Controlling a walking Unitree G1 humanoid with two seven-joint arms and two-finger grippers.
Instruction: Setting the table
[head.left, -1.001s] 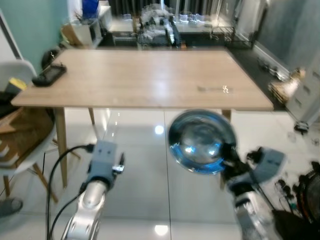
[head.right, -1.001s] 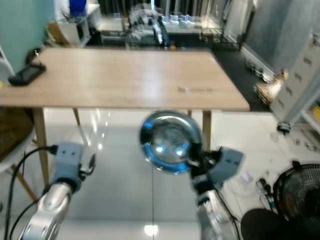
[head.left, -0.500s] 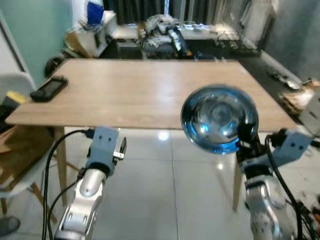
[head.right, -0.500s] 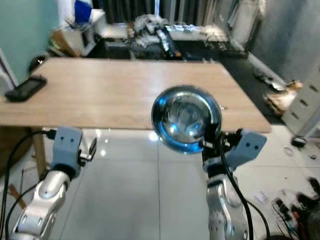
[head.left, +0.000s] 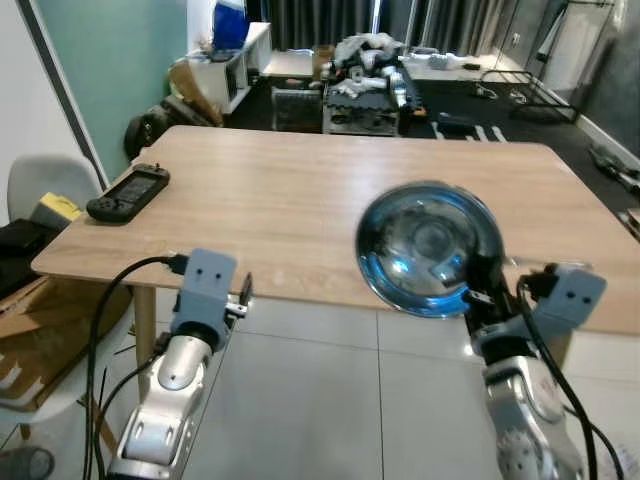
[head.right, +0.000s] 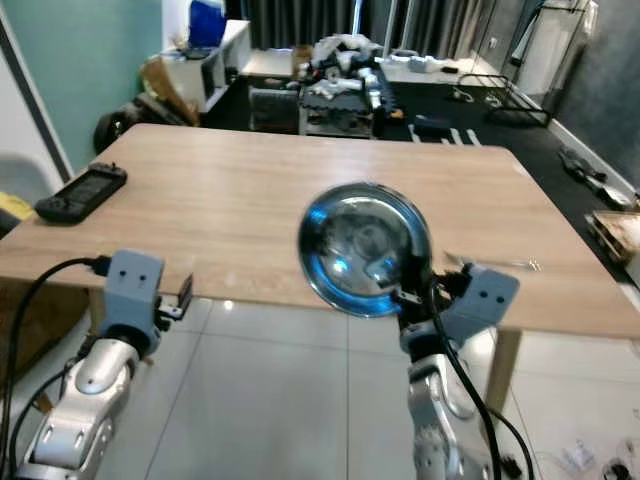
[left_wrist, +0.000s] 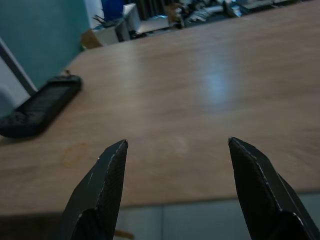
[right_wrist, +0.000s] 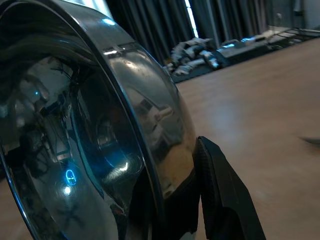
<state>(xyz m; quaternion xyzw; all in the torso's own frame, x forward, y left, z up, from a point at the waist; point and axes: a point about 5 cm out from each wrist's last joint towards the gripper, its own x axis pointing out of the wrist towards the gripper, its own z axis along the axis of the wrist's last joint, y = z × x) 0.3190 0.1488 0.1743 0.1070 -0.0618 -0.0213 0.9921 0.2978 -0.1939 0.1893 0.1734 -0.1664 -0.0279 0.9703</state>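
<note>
Judged a stiff, light metal bowl (head.left: 428, 248), polished and slick, so likely to slip or swing if pinched loosely; best taken at the rim, one finger inside and one outside, as here. Held by the right pincer (head.left: 478, 292), clenched on the lower rim, a black finger (right_wrist: 220, 192) pressed against the outer wall in the right wrist view. Carried tilted on edge, hollow facing the head camera, raised in front of the wooden counter (head.left: 300, 190) near its front edge and not resting on it. Left pincer (left_wrist: 176, 150) released, fingers spread wide and grasping nothing, pointed at the counter's near edge. A black handheld console (head.left: 128, 193) lay at the counter's left side, well apart from the bowl.
</note>
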